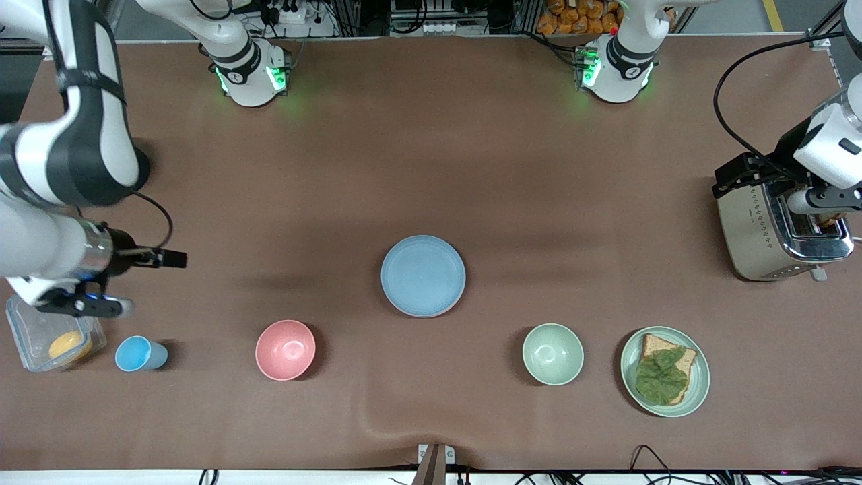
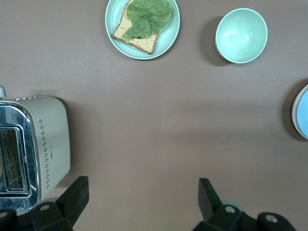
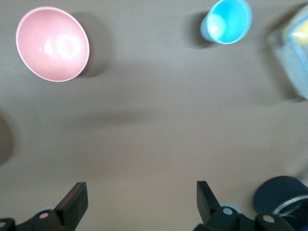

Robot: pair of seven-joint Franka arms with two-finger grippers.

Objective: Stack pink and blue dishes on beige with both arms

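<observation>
The light blue plate (image 1: pixel 423 276) lies flat at the middle of the table, on top of a stack. A thin pale rim (image 2: pixel 293 113) shows under the blue plate (image 2: pixel 303 115) in the left wrist view. I cannot make out the pink and beige plates separately. My left gripper (image 1: pixel 825 200) (image 2: pixel 142 185) hangs open and empty beside the toaster at the left arm's end. My right gripper (image 1: pixel 94 306) (image 3: pixel 139 190) is open and empty over the table at the right arm's end, close to the plastic box.
A deep pink bowl (image 1: pixel 285 349), a small blue cup (image 1: pixel 138 353) and a clear plastic box (image 1: pixel 50 337) sit nearer the front camera at the right arm's end. A green bowl (image 1: pixel 553 353), a green plate with bread and lettuce (image 1: pixel 665 371) and a toaster (image 1: pixel 774 229) sit toward the left arm's end.
</observation>
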